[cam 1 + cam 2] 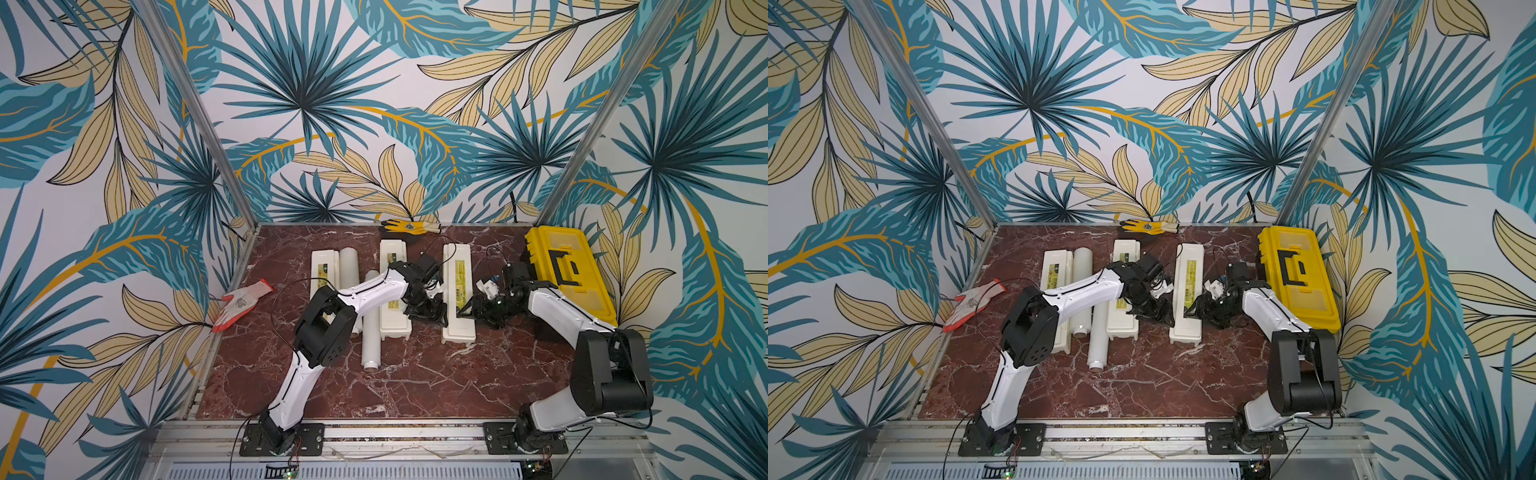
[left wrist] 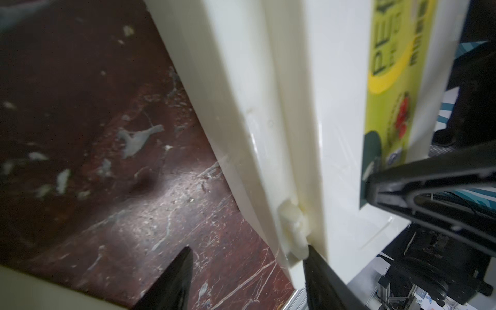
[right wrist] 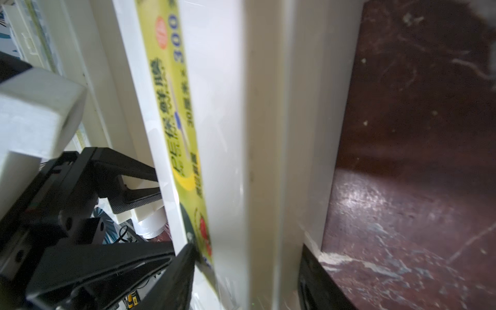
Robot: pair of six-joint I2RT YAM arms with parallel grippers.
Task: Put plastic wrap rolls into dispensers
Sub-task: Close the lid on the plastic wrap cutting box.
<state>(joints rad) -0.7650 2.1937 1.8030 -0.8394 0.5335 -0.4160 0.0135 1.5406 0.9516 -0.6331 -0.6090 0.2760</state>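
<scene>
Right gripper straddles the right edge of the rightmost dispenser, lying on the table; clamped or not, cannot tell. Left gripper spread apart at its hinge. Box likely light, stiff, slick: take lid by its edge.

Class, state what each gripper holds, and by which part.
Left gripper holds nothing, jaws apart. Right gripper straddles the right edge of the rightmost dispenser; firm hold unclear.

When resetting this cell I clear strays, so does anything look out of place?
Yes: two stray gloves lie on the table, an orange-and-white glove at its left edge and a yellow glove at the far edge; neither serves the roll loading.
</scene>
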